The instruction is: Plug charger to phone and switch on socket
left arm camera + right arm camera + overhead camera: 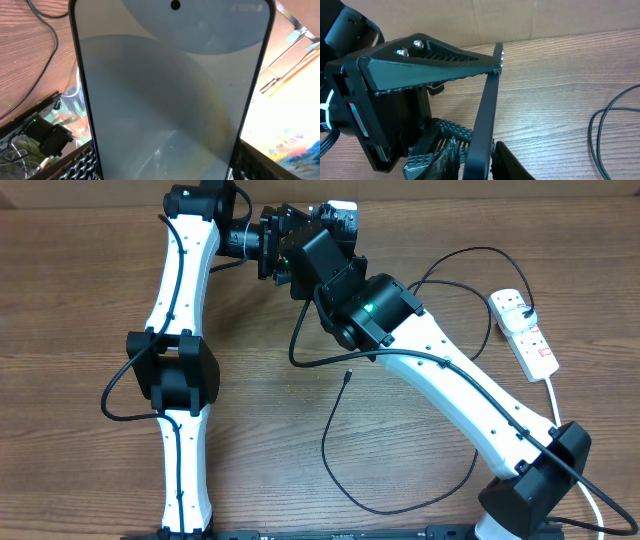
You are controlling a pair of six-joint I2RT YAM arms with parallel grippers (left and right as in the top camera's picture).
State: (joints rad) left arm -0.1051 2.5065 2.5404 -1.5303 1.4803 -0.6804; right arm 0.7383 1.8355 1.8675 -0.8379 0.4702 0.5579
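Observation:
The phone (170, 90), with a light blue-grey screen, is held above the table at the back centre. My left gripper (165, 167) is shut on its lower edges. In the right wrist view the phone (487, 110) shows edge-on, and my right gripper (481, 159) is part open around its flat faces. A finger of the left gripper (430, 57) reaches along it. In the overhead view both grippers (283, 250) (312, 242) meet and mostly hide the phone. The charger cable (330, 450) loops on the table, its connector tip (347, 376) lying free. The white socket strip (525, 330) lies at the right.
The socket's thick white cord (555, 395) runs down the right side past the right arm's base. A cardboard wall (520, 20) stands behind the table. Loops of the black cable also show in the left wrist view (50, 40) and the right wrist view (600, 130).

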